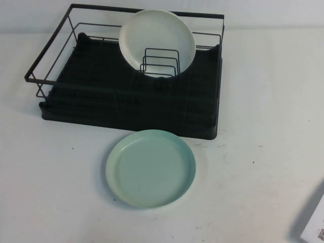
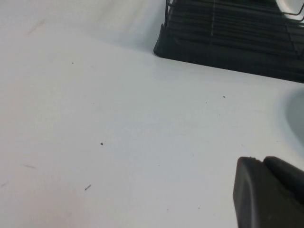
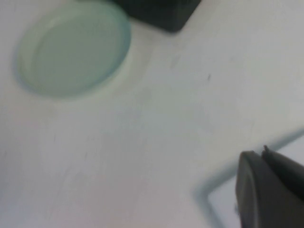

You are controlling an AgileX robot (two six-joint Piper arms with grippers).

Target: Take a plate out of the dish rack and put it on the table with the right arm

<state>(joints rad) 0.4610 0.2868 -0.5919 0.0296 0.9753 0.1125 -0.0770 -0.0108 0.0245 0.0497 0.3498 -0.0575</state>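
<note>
The mint-green plate [image 1: 151, 168] lies flat on the white table [image 1: 263, 101], just in front of the black dish rack [image 1: 129, 109]. It also shows in the right wrist view [image 3: 73, 47], and its edge shows in the left wrist view [image 2: 297, 114]. A cream-white plate [image 1: 158, 39] leans upright in the rack's wire dividers. Neither gripper is in the high view. My right gripper [image 3: 260, 153] is shut and empty, well away from the plate, over a white sheet. My left gripper [image 2: 261, 160] is shut and empty, low over bare table.
A white flat sheet or card [image 1: 316, 223] with a printed code lies at the table's front right corner; it also shows in the right wrist view [image 3: 228, 199]. The rack's corner shows in the left wrist view [image 2: 228, 42] and right wrist view [image 3: 156, 12].
</note>
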